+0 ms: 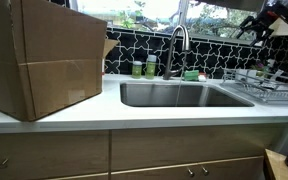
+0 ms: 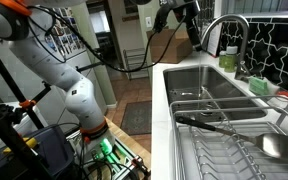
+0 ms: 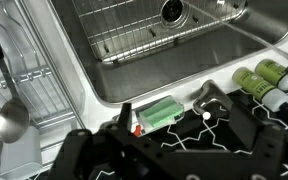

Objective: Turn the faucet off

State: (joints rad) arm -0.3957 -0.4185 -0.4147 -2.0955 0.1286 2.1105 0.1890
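The faucet (image 1: 177, 45) is a tall brushed-steel gooseneck tap behind the sink; it also shows in an exterior view (image 2: 230, 32). I see no water running from it. In the wrist view the green sponge shows from above, between my dark fingers. My gripper (image 3: 184, 130) is open and empty, and it hangs high in the air above the counter's back edge. In both exterior views it (image 1: 254, 26) (image 2: 188, 18) is about as high as the faucet's arch, and in the second it meets the spout in the picture.
Two small green bottles (image 1: 144, 68) (image 3: 267, 80) and a green sponge (image 1: 191, 74) (image 3: 164, 114) stand beside the faucet. The steel sink (image 1: 184, 96) holds a wire grid (image 3: 164, 45). A dish rack (image 1: 269, 92) holds a ladle (image 3: 12, 116). A cardboard box (image 1: 39, 55) stands on the counter.
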